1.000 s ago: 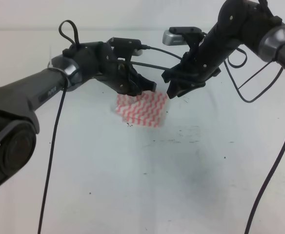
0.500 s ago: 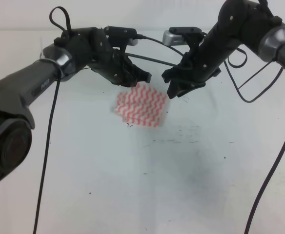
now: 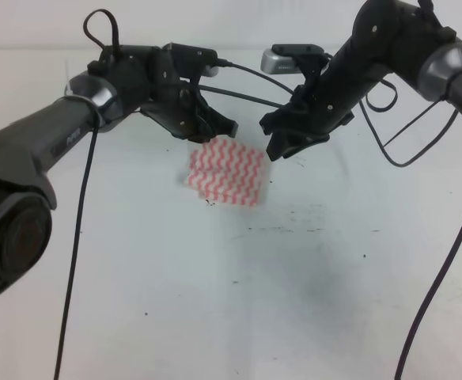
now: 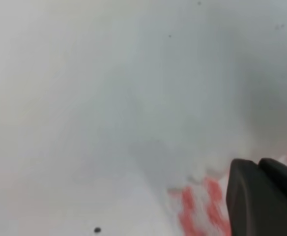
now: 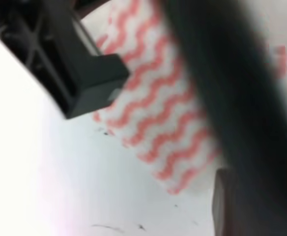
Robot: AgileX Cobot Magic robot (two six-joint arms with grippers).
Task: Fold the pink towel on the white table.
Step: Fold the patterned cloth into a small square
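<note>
The pink towel (image 3: pixel 227 176) lies in a small folded rectangle on the white table (image 3: pixel 215 293), a little behind its middle. My left gripper (image 3: pixel 213 133) holds the towel's back left corner, its fingers closed. My right gripper (image 3: pixel 285 149) hangs above the back right corner, open and holding nothing. The left wrist view is blurred and shows a strip of the towel (image 4: pixel 197 206) beside one dark finger (image 4: pixel 261 196). In the right wrist view the zigzag towel (image 5: pixel 153 108) lies flat between two dark fingers (image 5: pixel 84 73).
Black cables (image 3: pixel 81 237) hang from both arms, over the table's left side and its right side (image 3: pixel 444 261). Small dark specks and scuffs (image 3: pixel 294 229) mark the surface in front of the towel.
The left gripper has lifted the towel's back left corner and drawn it back and to the left. The right gripper barely moved. The towel's back edge has moved with the left gripper.
</note>
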